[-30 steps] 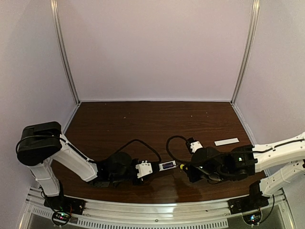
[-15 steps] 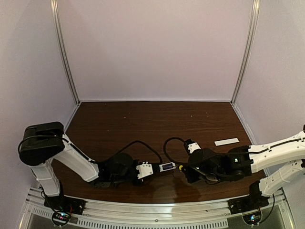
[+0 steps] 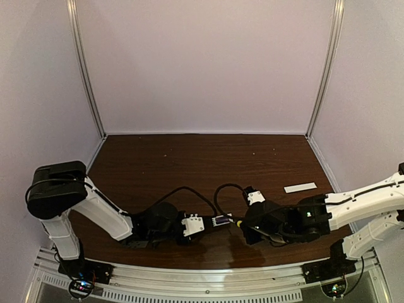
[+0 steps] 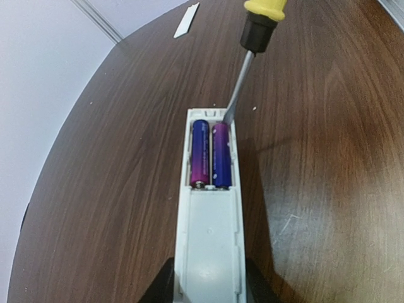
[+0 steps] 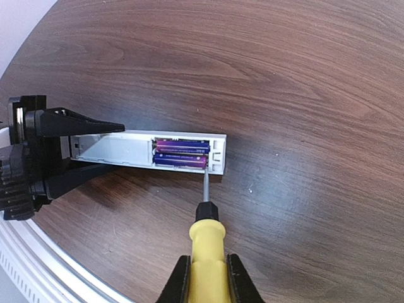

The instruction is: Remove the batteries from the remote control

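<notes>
The white remote control (image 4: 208, 240) lies flat on the table with its back compartment uncovered, and my left gripper (image 4: 208, 281) is shut on its near end. Two purple-blue batteries (image 4: 211, 154) sit side by side in the compartment, also plain in the right wrist view (image 5: 181, 153). My right gripper (image 5: 208, 274) is shut on the yellow handle of a screwdriver (image 5: 208, 243). The screwdriver's metal tip (image 5: 206, 170) touches the end of the nearer battery by the compartment's outer wall. From above, the remote (image 3: 220, 221) bridges the left gripper (image 3: 193, 225) and the right gripper (image 3: 247, 225).
A thin flat white cover strip (image 3: 300, 187) lies on the dark wood table (image 3: 189, 164) at the right, far from both grippers, and shows at the top of the left wrist view (image 4: 187, 20). The metal front rail (image 3: 202, 278) runs close in front of the arms.
My right arm has shifted left toward the remote, bringing the screwdriver tip up to the battery compartment. The left gripper and remote have barely moved.
</notes>
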Controlling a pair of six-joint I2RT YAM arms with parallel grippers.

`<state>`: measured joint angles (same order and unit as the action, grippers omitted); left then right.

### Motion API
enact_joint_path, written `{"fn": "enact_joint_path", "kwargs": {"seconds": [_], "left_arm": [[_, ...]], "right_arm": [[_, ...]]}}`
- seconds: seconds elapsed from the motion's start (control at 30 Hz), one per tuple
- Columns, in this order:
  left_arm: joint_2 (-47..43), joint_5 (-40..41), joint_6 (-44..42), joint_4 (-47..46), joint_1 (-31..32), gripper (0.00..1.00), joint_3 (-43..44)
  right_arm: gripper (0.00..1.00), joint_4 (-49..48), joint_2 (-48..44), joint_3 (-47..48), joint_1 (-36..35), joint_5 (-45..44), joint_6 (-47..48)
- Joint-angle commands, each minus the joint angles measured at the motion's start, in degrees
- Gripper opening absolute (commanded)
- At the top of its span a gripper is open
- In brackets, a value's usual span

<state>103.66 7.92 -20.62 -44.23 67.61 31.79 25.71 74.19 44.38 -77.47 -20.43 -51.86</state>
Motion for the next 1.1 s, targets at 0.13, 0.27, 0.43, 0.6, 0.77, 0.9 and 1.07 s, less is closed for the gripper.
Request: {"fn": "enact_joint_path", "kwargs": {"seconds": [0.13,0.27,0.43,0.6,0.77,0.9,1.07], "left_arm": [[1.06,1.86,-0.69,-2.99,0.32,0.0,2.13],[1.19,1.75,-0.82,-3.0,0.54,0.0,2.3],[1.7,1.82,-0.91,-2.87,0.67,0.0,2.64],[2.24,2.1,-1.0,-2.84,0.68,0.0,2.91],[2.47,2.01,-0.96,-2.85,0.68,0.0,3.1],[2.6,1.93,-0.91,-2.77,0.7,0.0,3.28],[2.6,1.99,-0.99,-2.69,0.72,0.0,3.23]], "right_arm": [[0.0,1.64,1.14,1.59,-1.14,-1.08,-1.79],[0.0,0.65,0.05,1.03,-1.14,-2.29,-1.36],[0.0,-0.07,-2.38,0.09,-1.13,-4.17,-1.41],[0.0,0.43,-5.82,-0.91,-1.12,-5.53,-1.97],[0.0,1.01,-5.74,-1.09,-1.14,-5.86,-2.29],[0.0,0.94,-3.73,-0.99,-1.17,-5.61,-2.61],[0.0,1.49,-1.37,-0.44,-1.07,-5.77,-3.08]]}}
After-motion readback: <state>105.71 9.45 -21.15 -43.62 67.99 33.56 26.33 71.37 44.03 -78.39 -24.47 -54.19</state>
